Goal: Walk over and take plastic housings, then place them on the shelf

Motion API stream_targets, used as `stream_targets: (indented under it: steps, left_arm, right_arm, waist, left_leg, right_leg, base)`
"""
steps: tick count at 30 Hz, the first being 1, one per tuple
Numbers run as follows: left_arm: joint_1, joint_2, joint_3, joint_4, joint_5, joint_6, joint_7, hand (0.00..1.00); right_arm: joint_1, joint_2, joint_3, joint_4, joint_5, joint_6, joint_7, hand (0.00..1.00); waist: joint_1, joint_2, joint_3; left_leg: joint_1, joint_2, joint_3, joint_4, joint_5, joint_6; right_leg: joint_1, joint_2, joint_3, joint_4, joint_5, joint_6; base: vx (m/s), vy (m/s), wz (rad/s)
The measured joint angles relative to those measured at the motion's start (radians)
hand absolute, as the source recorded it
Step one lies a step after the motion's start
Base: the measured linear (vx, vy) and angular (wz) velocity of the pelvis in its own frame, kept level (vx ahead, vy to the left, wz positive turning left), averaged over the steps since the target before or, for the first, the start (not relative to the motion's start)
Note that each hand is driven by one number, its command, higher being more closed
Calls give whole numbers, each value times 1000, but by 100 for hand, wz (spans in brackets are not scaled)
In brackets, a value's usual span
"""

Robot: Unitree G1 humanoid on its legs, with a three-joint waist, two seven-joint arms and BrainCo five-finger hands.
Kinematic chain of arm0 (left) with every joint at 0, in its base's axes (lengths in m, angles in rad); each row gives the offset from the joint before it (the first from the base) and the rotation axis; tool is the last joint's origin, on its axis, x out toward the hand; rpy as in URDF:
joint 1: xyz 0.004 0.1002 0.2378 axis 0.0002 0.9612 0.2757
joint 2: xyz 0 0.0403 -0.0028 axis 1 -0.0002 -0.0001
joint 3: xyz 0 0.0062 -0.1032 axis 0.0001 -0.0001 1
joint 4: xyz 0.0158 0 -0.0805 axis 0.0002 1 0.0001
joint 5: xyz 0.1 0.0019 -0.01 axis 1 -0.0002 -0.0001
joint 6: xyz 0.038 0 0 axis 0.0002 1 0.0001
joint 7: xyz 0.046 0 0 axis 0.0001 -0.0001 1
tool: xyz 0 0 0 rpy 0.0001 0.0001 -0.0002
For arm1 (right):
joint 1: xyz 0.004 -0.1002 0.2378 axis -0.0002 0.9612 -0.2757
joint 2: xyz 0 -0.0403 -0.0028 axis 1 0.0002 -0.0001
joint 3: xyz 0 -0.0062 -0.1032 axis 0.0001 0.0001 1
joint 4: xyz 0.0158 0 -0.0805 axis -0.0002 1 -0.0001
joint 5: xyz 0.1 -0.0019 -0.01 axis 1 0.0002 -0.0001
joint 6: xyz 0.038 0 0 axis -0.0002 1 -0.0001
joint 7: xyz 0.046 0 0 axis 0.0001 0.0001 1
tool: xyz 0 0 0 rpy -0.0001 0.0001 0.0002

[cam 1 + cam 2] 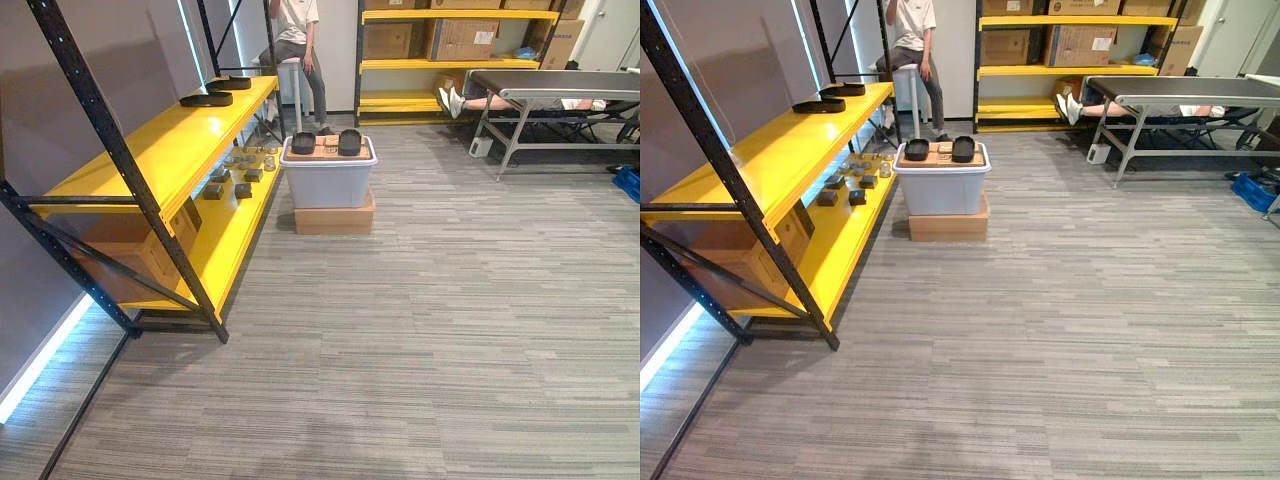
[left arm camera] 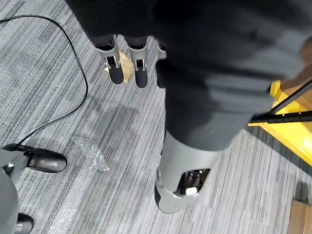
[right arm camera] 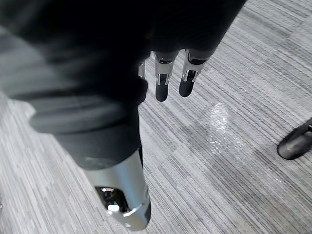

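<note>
Our left hand (image 2: 140, 73) hangs over the grey striped carpet (image 1: 450, 350), fingers straight and slack, holding nothing. A crumpled sheet of clear film (image 2: 87, 155) lies on the floor below it. Our right hand (image 3: 163, 87) hangs the same way, fingers loose and empty, above the carpet.

Ahead of us the carpet runs wide toward the far wall. On our left the yellow shelf rack (image 1: 150, 150) stands along a grey wall. Its black corner post and diagonal braces jut out nearest us, and its long front edges run away from us. A cardboard box (image 1: 135, 250) sits on the lower level at the near end, and small dark parts (image 1: 240, 178) lie scattered farther along that level. At the far end of the top level, two dark housings (image 1: 206, 99) lie close to the back edge.

Near the rack's far end and just off its front edge, a grey bin (image 1: 330, 185) stands on a flat cardboard base (image 1: 335, 218). Two black plastic housings (image 1: 303, 143) rest side by side on the bin's lid, not touching.

Beyond the bin a person (image 1: 300, 40) sits on a stool. A second yellow rack (image 1: 460, 65) holds cartons against the far wall. A metal table (image 1: 560, 88) stands to the right, with a band of carpet between it and the bin.
</note>
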Motion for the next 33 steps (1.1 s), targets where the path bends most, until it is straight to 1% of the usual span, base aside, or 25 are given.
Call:
stream_targets:
  steps: [4, 13, 15, 19, 22, 27, 33]
  left_arm:
    - [3, 0, 39, 1, -58, -3, -1, 0]
    - [10, -4, 39, 1, -52, -12, 5, 0]
    - [10, -14, 40, 0, -37, -14, 26, 0]
    - [11, -36, 61, 0, -38, -15, 38, 0]
    - [23, -47, 61, 1, -39, -15, 35, 0]
    - [41, -66, 55, 1, -38, -15, 23, 0]
    - [41, -71, 36, 1, -37, -15, 24, 0]
  right_arm:
    - [-2, -2, 0, -6, 7, -7, -1, 0]
    - [1, 4, 0, -5, 7, -8, -28, 0]
    - [0, 13, -3, -5, 7, -8, -33, 0]
    - [0, 32, -5, -3, 7, -8, -43, 0]
    - [-2, 48, -6, 5, 7, -8, -43, 0]
    - [-1, 62, -33, 7, 7, -8, -43, 0]
    - [-1, 85, -19, 8, 7, -8, -43, 0]
  waist:
    - [-5, 9, 3]
    - [-6, 12, 3]
    - [-6, 12, 3]
    - [-7, 12, 3]
    - [-5, 13, 3]
    - [-15, 13, -1]
    - [-15, 13, -2]
  left_leg:
    - [0, 0, 0, 0, 0, 0]
    - [1, 0, -2, -3, 0, 1]
    - [2, 0, 0, -4, 0, 1]
    - [4, 1, 5, -6, 0, 1]
    - [12, 3, 23, -10, 0, 0]
    - [19, 4, 31, -15, 0, 0]
    - [21, 6, 44, -20, 0, 0]
  right_leg:
    - [0, 0, -3, 0, -1, 0]
    - [1, 0, -13, 0, -1, 1]
    - [1, 0, -12, 0, -1, 1]
    - [1, 0, -8, 0, -1, 1]
    - [2, 3, 12, 0, -1, 1]
    - [2, 4, 15, 1, -1, 2]
    - [-1, 7, 31, 1, 1, 5]
  base:
    - [-45, -13, 1]
    - [-16, -7, 1]
    - [0, 0, 0]
    - [-22, -10, -3]
    - [-31, -7, -14]
    - [-34, -13, -5]
    - [-38, -13, -6]
